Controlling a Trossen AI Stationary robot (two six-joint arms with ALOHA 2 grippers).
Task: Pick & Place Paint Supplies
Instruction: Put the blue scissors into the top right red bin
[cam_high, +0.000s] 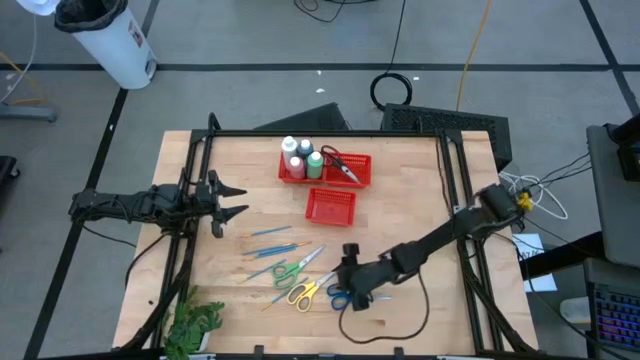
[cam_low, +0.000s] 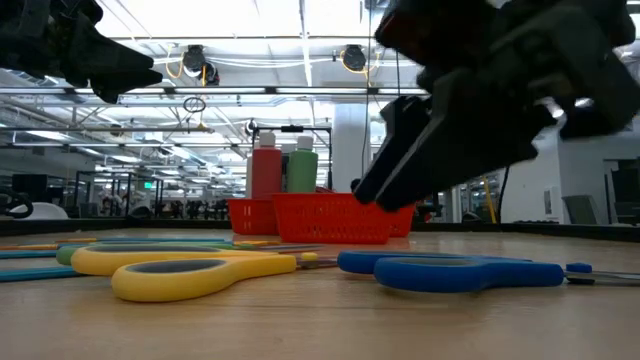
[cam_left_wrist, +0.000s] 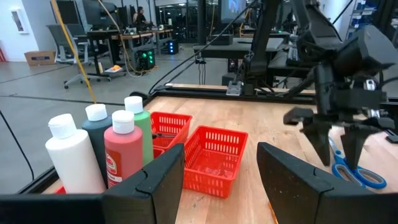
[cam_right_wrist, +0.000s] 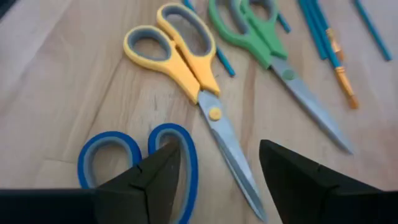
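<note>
The blue scissors (cam_high: 340, 297) lie flat on the table (cam_high: 420, 190), directly under the right gripper (cam_high: 352, 291). The right gripper's fingers stand apart and grip nothing; in the right wrist view one of them partly covers a blue handle loop (cam_right_wrist: 134, 158). The blades point right, toward the right arm's base.

Just beside them lie the yellow scissors (cam_high: 304, 292), and next to those the green scissors (cam_high: 292, 268). Both pairs have their long axis on a diagonal, with the blades pointing toward the baskets.

Thin blue brushes (cam_high: 268, 243) lie near the green scissors.

The nearer red basket (cam_high: 331, 206) holds nothing that can be seen. The farther red basket (cam_high: 357, 163) holds the upright bottles (cam_high: 301, 157), white, dark, red and green, and the red scissors (cam_high: 338, 161).

The left gripper (cam_high: 236, 200) hovers at the table's left side, fingers apart and holding nothing.
</note>
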